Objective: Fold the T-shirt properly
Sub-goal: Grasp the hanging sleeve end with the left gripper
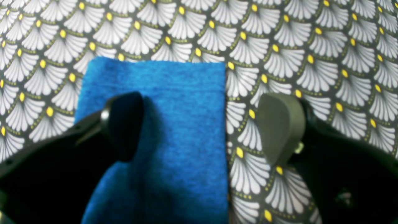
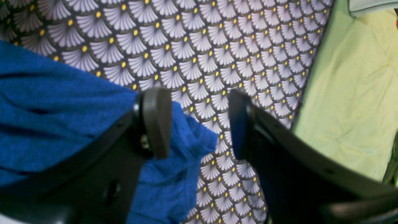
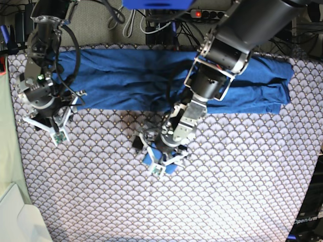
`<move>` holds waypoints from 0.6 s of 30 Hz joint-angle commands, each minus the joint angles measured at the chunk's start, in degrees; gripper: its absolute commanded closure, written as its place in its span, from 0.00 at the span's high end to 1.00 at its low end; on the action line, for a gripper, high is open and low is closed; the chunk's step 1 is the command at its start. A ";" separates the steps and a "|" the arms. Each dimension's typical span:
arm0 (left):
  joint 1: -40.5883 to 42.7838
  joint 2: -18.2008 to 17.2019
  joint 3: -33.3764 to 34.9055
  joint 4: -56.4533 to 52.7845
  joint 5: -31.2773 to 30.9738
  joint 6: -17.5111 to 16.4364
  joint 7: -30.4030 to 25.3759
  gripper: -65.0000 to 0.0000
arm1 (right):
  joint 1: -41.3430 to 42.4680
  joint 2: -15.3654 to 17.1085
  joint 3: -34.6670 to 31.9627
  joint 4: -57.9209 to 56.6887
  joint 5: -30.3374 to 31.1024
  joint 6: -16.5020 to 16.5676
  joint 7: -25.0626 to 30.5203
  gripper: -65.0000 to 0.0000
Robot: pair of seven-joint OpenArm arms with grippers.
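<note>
The blue T-shirt (image 3: 126, 75) lies spread in a wide band along the far side of the table, with one sleeve (image 3: 169, 168) reaching down toward the middle. Over the end of that sleeve hovers my left gripper (image 3: 159, 156). In the left wrist view the flat sleeve cuff (image 1: 174, 124) lies below my left gripper (image 1: 202, 127), which is open wide: one finger (image 1: 124, 124) is over the cloth, the other over the tablecloth. My right gripper (image 2: 197, 124) is part open above the shirt's left end, where a rumpled corner of the T-shirt (image 2: 186, 140) lies well below it, unpinched.
The scallop-patterned tablecloth (image 3: 227, 176) covers the table. A pale green cloth (image 2: 351, 93) lies past the table's left edge, with a white object (image 3: 20, 222) at the front left corner. Cables and a power strip (image 3: 212, 12) sit behind the table.
</note>
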 commanded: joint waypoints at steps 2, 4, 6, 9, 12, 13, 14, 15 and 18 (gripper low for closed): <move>-1.19 0.40 -0.18 0.23 -0.51 0.10 0.99 0.86 | 0.68 0.56 0.20 0.98 -0.09 0.20 0.67 0.47; -1.19 0.40 -0.18 0.14 -0.51 0.10 0.99 0.86 | 0.68 0.56 0.20 0.98 -0.09 0.20 0.58 0.47; -1.19 0.40 -0.18 0.14 -0.51 0.10 0.99 0.86 | 0.68 0.56 0.12 0.98 -0.09 0.20 0.58 0.47; -1.19 0.40 -0.18 0.14 -0.59 0.10 0.99 0.85 | 0.68 0.56 0.20 0.98 -0.09 0.20 0.58 0.47; -1.19 0.40 -0.18 0.14 -0.59 0.10 0.99 0.72 | 0.59 0.56 0.29 0.98 -0.09 0.20 0.49 0.47; -1.19 0.40 -0.18 0.14 -0.59 0.10 1.08 0.63 | 0.59 0.56 0.29 0.98 -0.09 0.20 0.49 0.47; -1.19 0.40 -0.18 0.14 -0.59 0.10 1.26 0.51 | 0.59 0.56 0.29 0.98 -0.17 0.20 0.49 0.47; -1.19 0.40 -0.18 0.14 -0.59 0.10 1.34 0.41 | 0.59 0.56 0.38 0.98 -0.17 0.20 0.49 0.47; -1.19 0.40 -0.18 0.14 -0.59 0.10 1.52 0.10 | 0.59 0.56 0.38 0.98 -0.17 0.20 0.49 0.47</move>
